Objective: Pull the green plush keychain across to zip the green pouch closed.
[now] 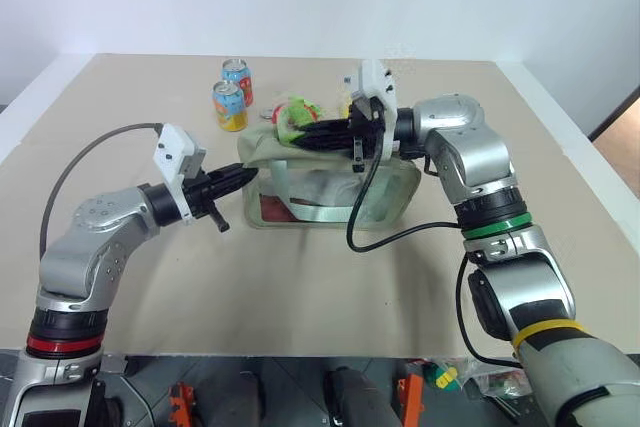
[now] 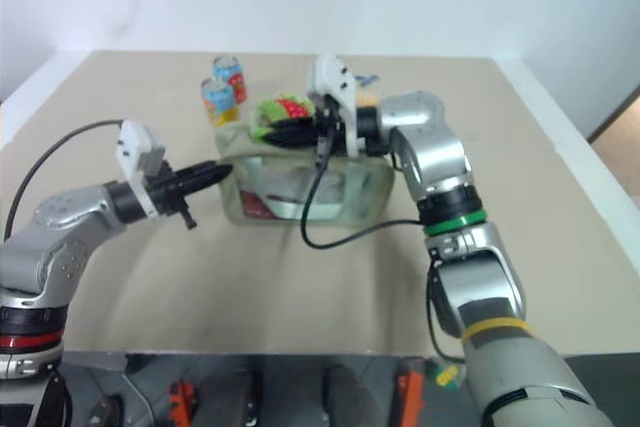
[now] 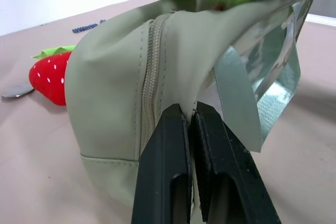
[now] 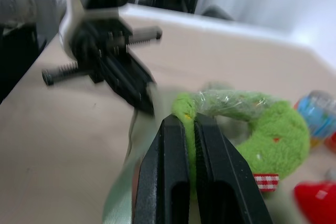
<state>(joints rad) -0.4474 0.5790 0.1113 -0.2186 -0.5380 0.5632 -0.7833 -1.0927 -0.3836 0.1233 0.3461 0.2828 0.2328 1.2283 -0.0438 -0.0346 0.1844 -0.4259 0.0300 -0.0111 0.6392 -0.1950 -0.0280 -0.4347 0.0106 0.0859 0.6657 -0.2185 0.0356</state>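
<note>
**Both hands clamped, pull not yet made**

Nearest you, the left hand (image 1: 238,176) is shut on the end fabric of the green pouch (image 1: 330,187), pinching it right beside the zipper line. Read this as the anchor: it braces the pouch so a pull on the zipper will not drag it over the counter (image 1: 300,287). Left forearm lies low and level, pointing in toward the pouch from the left.

Further back, the right hand (image 4: 191,129) is closed on the green plush keychain (image 4: 262,129), which sits atop the pouch toward its left end. Right forearm reaches level across the pouch top, fingers pointing left.

Beyond: a red strawberry toy (image 3: 50,77) and two cans (image 1: 233,95).
</note>
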